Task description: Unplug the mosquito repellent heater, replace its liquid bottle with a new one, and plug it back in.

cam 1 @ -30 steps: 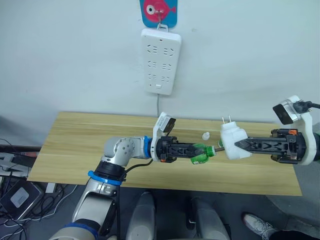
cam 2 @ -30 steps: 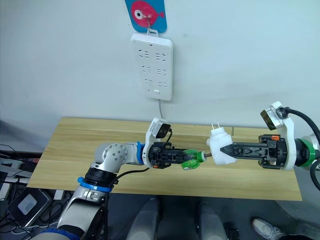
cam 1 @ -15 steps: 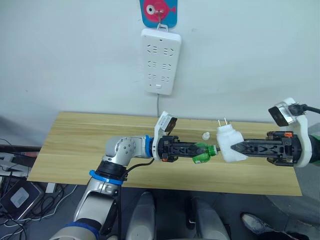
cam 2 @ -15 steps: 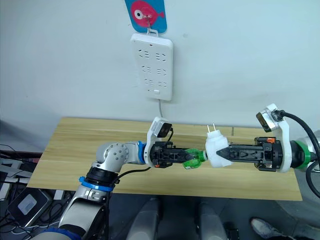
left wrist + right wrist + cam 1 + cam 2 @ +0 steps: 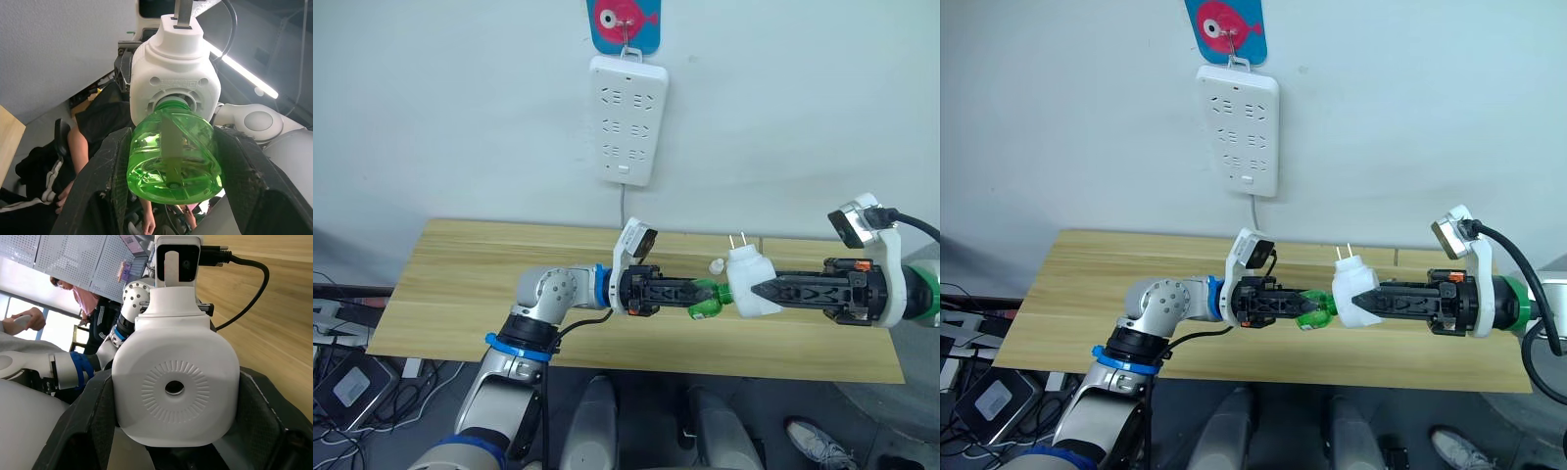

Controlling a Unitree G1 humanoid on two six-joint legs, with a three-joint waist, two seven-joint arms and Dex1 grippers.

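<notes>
In the left eye view, the left gripper (image 5: 703, 297) is closed on a green liquid bottle (image 5: 707, 299) and holds it lying sideways above the wooden table (image 5: 460, 284), with its neck turned to the robot's right. The right gripper (image 5: 766, 291) is closed on the mosquito repellent heater (image 5: 749, 287), which is also in the air above the table, its two metal prongs (image 5: 739, 240) pointing up and away. The bottle's neck meets the left side of the heater, so the two things touch. A small white cap (image 5: 716, 264) lies on the table just behind them. On the wall above the table hangs a white power strip (image 5: 626, 119) under a blue hook with a pink fish (image 5: 625, 22). In the left wrist view, the two black fingers (image 5: 111, 178) press on both sides of the green bottle, and the neck of the bottle sits in the round opening of the white heater. In the right wrist view, the black fingers (image 5: 100, 418) clamp the heater from both sides; its round hole (image 5: 174, 388) faces the camera, and the wooden table is behind it.
</notes>
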